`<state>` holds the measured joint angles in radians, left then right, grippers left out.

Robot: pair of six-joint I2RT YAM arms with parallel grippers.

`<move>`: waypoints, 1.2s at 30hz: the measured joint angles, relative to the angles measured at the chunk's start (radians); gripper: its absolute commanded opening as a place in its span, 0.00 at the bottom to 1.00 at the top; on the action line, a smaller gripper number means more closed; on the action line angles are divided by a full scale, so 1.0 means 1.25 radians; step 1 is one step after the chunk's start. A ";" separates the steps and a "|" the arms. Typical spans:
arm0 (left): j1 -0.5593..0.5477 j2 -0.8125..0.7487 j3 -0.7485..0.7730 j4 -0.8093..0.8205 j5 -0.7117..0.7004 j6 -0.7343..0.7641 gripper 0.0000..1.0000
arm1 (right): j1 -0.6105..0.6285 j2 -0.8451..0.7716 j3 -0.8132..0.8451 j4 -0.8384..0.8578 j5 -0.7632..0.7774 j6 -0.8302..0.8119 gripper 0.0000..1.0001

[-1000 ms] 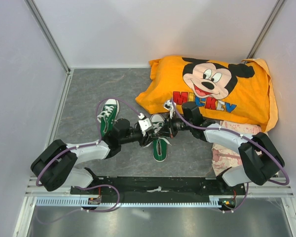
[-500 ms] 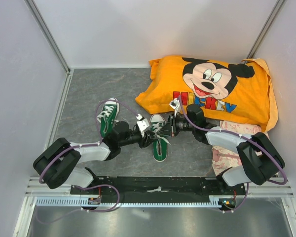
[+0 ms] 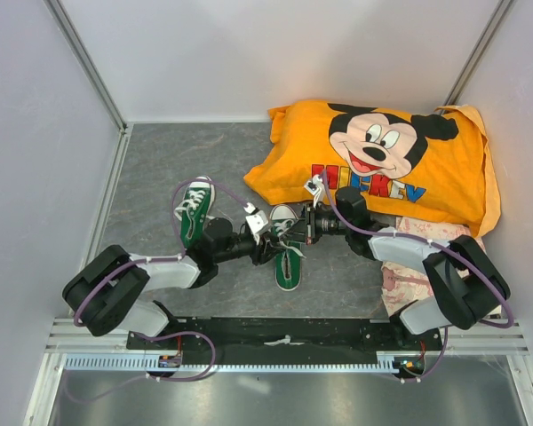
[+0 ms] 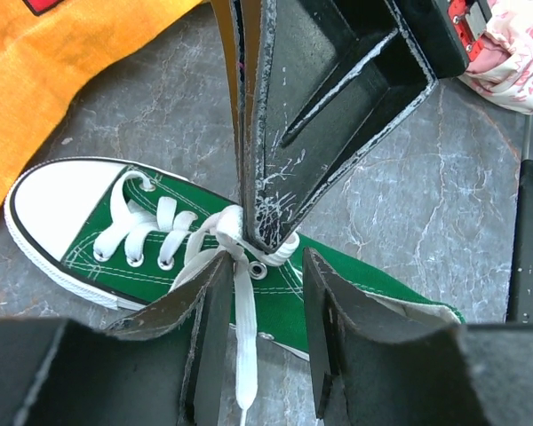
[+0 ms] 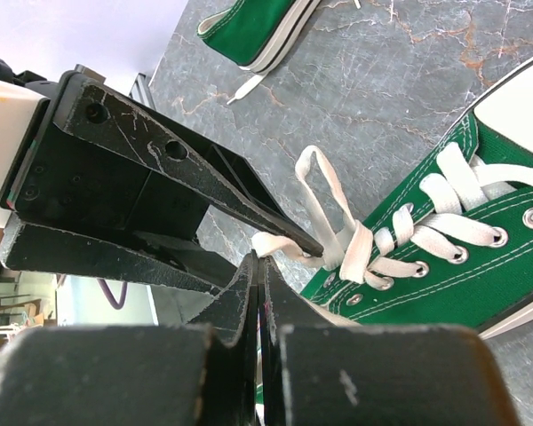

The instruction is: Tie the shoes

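Observation:
Two small green sneakers lie on the grey floor. One (image 3: 194,209) is at the left with its laces loose. The other (image 3: 287,250) is in the middle, between my grippers. My left gripper (image 3: 268,243) is open over that shoe (image 4: 160,257). A loose white lace end (image 4: 244,337) hangs between its jaws, close to the left finger. My right gripper (image 3: 297,232) is shut on the lace at the crossing near the top eyelets (image 5: 260,259). A lace loop (image 5: 324,195) stands up beside it. In the left wrist view the right gripper's closed fingers (image 4: 266,177) come down onto the knot.
An orange Mickey Mouse cloth (image 3: 382,160) lies at the back right, just behind the middle shoe. A pink patterned cloth (image 3: 395,275) lies under my right arm. White walls close in the grey floor (image 3: 160,160). A black rail (image 3: 275,337) runs along the near edge.
My right wrist has shifted slightly right and back, still holding the lace. My left gripper has stayed almost still over the shoe. Little has moved in the last half second.

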<state>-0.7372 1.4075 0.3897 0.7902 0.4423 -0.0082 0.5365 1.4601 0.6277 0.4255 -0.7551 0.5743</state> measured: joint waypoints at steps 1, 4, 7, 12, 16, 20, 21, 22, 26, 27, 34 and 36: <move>0.000 0.002 0.000 0.002 -0.001 -0.003 0.39 | 0.000 0.001 0.000 0.001 0.000 0.002 0.00; 0.000 0.012 0.000 0.008 -0.011 -0.015 0.27 | 0.000 0.001 -0.005 0.010 -0.002 0.007 0.00; 0.002 0.024 0.001 0.009 -0.018 -0.023 0.16 | 0.000 0.001 -0.008 0.013 -0.005 0.011 0.00; 0.012 0.030 0.002 0.009 -0.018 -0.024 0.02 | 0.000 0.001 -0.009 0.015 -0.010 0.013 0.00; 0.022 0.030 0.002 0.009 -0.013 -0.023 0.14 | -0.007 0.001 -0.009 0.008 -0.014 0.011 0.00; 0.024 0.030 0.002 0.009 0.012 -0.018 0.35 | -0.016 0.001 -0.009 0.005 -0.015 0.010 0.00; 0.024 0.030 0.002 0.009 0.021 -0.017 0.37 | -0.018 0.001 -0.009 0.005 -0.015 0.011 0.00; 0.024 0.030 0.002 0.009 0.029 -0.017 0.38 | -0.019 0.001 -0.009 0.006 -0.015 0.012 0.00; 0.024 0.030 0.002 0.010 0.056 -0.018 0.43 | -0.019 0.005 -0.009 0.015 -0.015 0.020 0.00; 0.024 0.030 0.002 0.010 0.062 -0.018 0.43 | -0.019 0.007 -0.009 0.017 -0.015 0.020 0.00; 0.024 0.033 0.017 0.011 0.066 -0.025 0.44 | -0.019 0.008 -0.011 0.027 -0.015 0.029 0.00; 0.024 0.037 0.022 0.013 0.063 -0.030 0.45 | -0.019 0.008 -0.015 0.031 -0.015 0.031 0.00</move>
<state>-0.7071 1.4532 0.4171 0.8062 0.5213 -0.0452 0.5129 1.4700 0.6094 0.4637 -0.7738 0.6136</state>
